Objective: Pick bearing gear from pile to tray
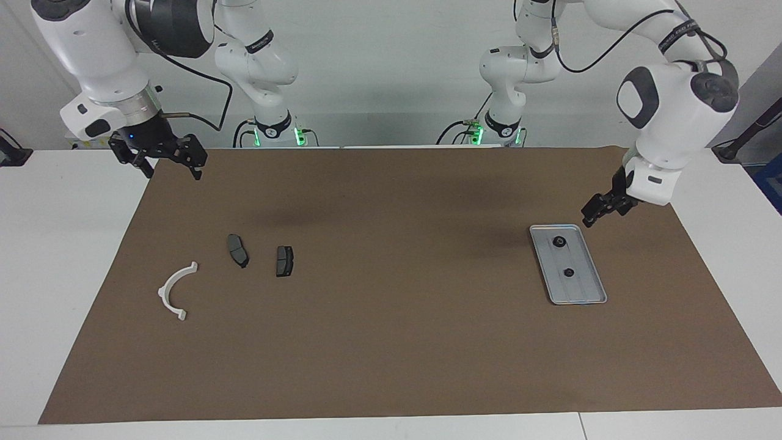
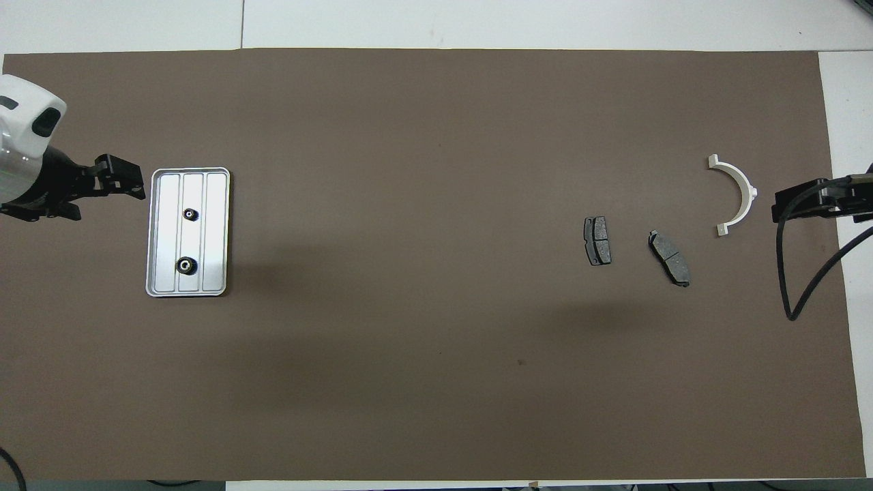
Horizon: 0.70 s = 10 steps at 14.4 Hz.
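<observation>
Brown matting [image 1: 391, 342] covers most of the white table [image 1: 55, 256] as I watch from my remote station. Largest in the facing view are the two Franka arms: my right gripper [image 1: 160, 157] hangs in the upper left of the frame over the mat's corner, fingers spread wide and carrying nothing; my left gripper [image 1: 602, 209] hovers at centre right, high beside the upper corner of the tray, and its fingers stand open too.

That small silver-grey ridged metal tray [image 1: 586, 293] already holds two tiny black round bearing gears [image 1: 558, 242], one above the other and well apart. At lower left lies what is left of the pile: a white half-ring bracket [image 1: 175, 291] and two dark grey brake pads [image 1: 238, 250], separate from one another. I see no further gear among them.

My read: the transfer looks finished. Little risk now sits with the left gripper, which hangs too high above the rim to clip the light tray and roll the gears out.
</observation>
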Each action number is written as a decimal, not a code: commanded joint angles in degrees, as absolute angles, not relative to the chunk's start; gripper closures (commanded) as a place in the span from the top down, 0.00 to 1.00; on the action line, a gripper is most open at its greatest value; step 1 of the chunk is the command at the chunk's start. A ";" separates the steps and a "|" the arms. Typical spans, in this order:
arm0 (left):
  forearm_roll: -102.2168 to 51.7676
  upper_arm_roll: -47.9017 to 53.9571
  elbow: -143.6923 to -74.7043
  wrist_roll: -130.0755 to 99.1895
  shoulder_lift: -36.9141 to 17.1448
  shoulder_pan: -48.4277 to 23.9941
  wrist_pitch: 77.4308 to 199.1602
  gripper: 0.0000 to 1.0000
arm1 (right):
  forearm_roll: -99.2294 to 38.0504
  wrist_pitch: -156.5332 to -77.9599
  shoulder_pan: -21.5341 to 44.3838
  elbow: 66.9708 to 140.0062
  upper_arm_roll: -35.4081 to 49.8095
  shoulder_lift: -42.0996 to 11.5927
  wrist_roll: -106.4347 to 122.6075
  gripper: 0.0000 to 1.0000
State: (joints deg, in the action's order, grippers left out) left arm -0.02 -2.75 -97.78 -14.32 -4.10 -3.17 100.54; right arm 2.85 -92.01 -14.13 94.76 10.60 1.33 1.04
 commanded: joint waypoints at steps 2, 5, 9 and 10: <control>0.53 -2.81 -96.86 -13.45 -0.62 -2.55 94.41 1.00 | 2.11 -91.32 -14.94 96.33 10.99 2.90 1.76 1.00; 0.44 -2.11 -97.29 -12.39 -0.36 -2.81 94.04 1.00 | 2.02 -91.23 -14.94 96.24 11.07 2.90 1.85 1.00; 0.44 -2.20 -97.82 -12.56 0.62 -2.72 94.48 1.00 | 0.09 -91.23 -14.51 96.15 11.07 2.81 2.02 1.00; 0.44 -2.20 -97.82 -12.74 0.62 -2.72 94.40 1.00 | 0.00 -91.23 -14.24 96.07 11.07 2.90 2.02 1.00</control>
